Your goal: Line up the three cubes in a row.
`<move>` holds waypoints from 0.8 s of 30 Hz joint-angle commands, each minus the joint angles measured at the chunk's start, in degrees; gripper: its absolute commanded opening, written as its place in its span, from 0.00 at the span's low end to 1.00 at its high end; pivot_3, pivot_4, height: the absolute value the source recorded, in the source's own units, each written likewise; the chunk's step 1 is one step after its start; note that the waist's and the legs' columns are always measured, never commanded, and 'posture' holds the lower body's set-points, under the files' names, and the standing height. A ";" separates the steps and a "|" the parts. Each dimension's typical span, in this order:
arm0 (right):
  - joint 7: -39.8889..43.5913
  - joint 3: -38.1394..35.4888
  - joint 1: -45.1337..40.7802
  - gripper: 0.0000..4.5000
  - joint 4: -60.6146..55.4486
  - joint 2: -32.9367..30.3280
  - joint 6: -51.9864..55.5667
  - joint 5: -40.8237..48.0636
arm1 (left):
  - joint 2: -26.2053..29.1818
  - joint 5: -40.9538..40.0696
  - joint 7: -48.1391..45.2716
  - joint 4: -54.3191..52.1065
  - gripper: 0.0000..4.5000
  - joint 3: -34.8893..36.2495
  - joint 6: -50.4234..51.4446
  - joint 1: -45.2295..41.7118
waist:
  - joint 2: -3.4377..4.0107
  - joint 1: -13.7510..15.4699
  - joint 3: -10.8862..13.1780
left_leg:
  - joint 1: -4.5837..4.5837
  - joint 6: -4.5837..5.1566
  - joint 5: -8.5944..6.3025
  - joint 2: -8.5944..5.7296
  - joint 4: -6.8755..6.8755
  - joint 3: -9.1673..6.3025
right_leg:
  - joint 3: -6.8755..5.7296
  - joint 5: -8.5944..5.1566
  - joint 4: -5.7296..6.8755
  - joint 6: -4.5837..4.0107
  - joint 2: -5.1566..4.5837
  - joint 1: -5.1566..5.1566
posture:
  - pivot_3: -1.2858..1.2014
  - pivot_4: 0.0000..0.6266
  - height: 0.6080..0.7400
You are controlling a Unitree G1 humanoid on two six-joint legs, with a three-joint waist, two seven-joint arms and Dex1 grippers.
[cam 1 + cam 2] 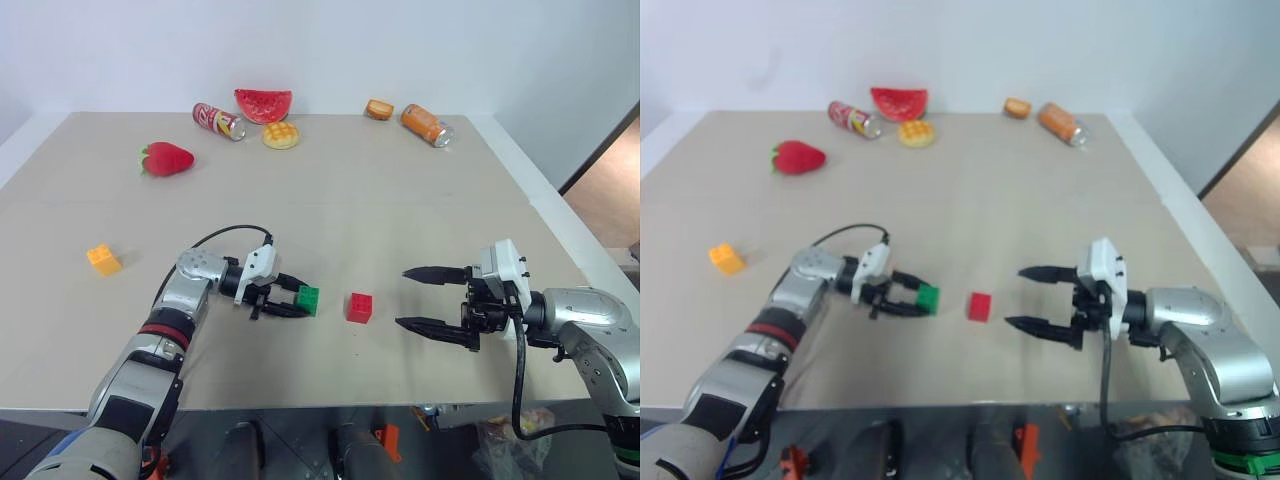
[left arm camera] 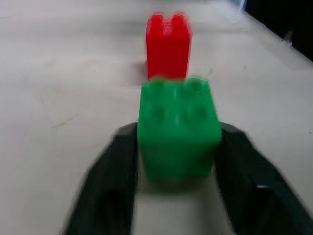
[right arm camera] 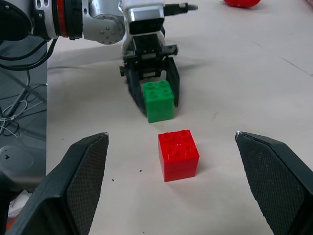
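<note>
The green cube (image 1: 308, 299) rests on the table between the fingers of my left gripper (image 1: 302, 299), which stand slightly parted and flank its sides; the gripper is open. Just to its right, a small gap away, sits the red cube (image 1: 360, 308), studs up. The yellow-orange cube (image 1: 103, 260) lies alone far to the left. My right gripper (image 1: 402, 297) hovers to the right of the red cube, wide open and empty, pointing toward it. In the left wrist view the green cube (image 2: 177, 129) stands directly in front of the red cube (image 2: 168, 46).
Along the table's far edge lie a strawberry toy (image 1: 167, 158), a red can (image 1: 218, 121), a watermelon slice (image 1: 263, 104), a waffle bun (image 1: 281, 135), a small bread piece (image 1: 379, 109) and an orange can (image 1: 427, 125). A cable loops over the left wrist.
</note>
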 commanded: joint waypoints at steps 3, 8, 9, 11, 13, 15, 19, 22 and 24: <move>0.08 0.26 -1.41 0.96 -0.14 0.37 -0.76 0.16 | -0.06 -0.52 2.05 -1.48 0.99 1.40 0.30 -0.30 | 0.00 0.01 0.00 | -0.01 0.00 0.00 0.00 0.04 0.00 | 0.00 0.00 0.00 0.01 -0.01 0.02 | 0.52 0.24 1.00; 0.22 0.57 -2.01 0.96 -0.05 0.32 -0.58 0.42 | 2.66 -2.67 0.78 -6.98 0.99 2.90 1.26 2.75 | 0.00 -0.16 0.00 | -0.01 0.01 -0.01 0.02 0.04 0.01 | 0.00 0.00 0.00 0.01 0.00 0.01 | 0.52 0.24 1.00; 0.26 0.57 -2.11 0.96 -0.03 0.29 -0.52 0.50 | 3.52 -3.15 0.23 -8.07 0.99 3.03 2.40 3.36 | 0.00 -0.19 0.00 | -0.01 0.01 -0.02 0.03 0.04 0.00 | 0.00 0.00 0.01 0.00 0.01 0.01 | 0.52 0.24 1.00; 0.41 0.56 -2.38 0.96 -0.07 0.17 -0.41 0.66 | 6.41 -3.50 -0.96 -9.29 0.99 3.50 2.61 4.87 | 0.00 -0.22 0.00 | -0.01 0.02 -0.02 0.05 0.04 0.00 | 0.00 -0.01 0.06 -0.01 0.03 -0.02 | 0.52 0.24 1.00; 0.44 0.44 -2.86 0.96 -0.24 -0.02 -0.08 0.98 | 9.85 -4.16 -1.62 -10.07 0.99 4.90 3.05 6.28 | 0.00 -0.33 0.00 | -0.01 0.02 -0.02 0.06 0.04 0.00 | 0.00 -0.01 0.08 -0.02 0.05 -0.04 | 0.52 0.24 1.00; 0.52 -0.06 -3.05 0.96 -0.55 -0.29 0.20 1.46 | 13.04 -5.53 -1.92 -11.92 0.99 6.44 5.36 7.75 | 0.01 -0.40 0.00 | 0.00 0.02 -0.02 0.08 0.04 0.00 | 0.00 0.00 0.10 -0.04 0.05 -0.05 | 0.52 0.24 1.00; -0.43 -0.45 -3.89 0.96 -0.15 0.10 -0.59 1.05 | 17.66 -7.17 1.09 -17.37 0.99 9.81 9.06 11.98 | 0.01 -0.43 0.00 | -0.01 0.01 -0.02 0.09 0.04 0.03 | 0.00 -0.01 0.09 -0.05 -0.02 -0.04 | 0.52 0.24 1.00; -4.46 0.79 -6.34 0.96 1.03 2.60 -1.99 -1.25 | 19.00 -7.07 10.63 -23.08 0.99 13.26 16.17 16.05 | 0.01 -0.44 0.00 | -0.01 0.01 -0.02 0.08 0.06 0.09 | -0.01 -0.01 0.09 -0.05 -0.10 -0.04 | 0.52 0.24 1.00; -7.74 1.99 -8.15 0.96 1.52 5.18 -3.59 -3.53 | 18.15 -7.94 19.23 -29.25 0.99 16.51 23.21 19.41 | 0.01 -0.46 0.00 | -0.01 0.01 -0.02 0.10 0.09 0.08 | -0.03 0.01 0.11 -0.05 -0.10 -0.06 | 0.52 0.24 1.00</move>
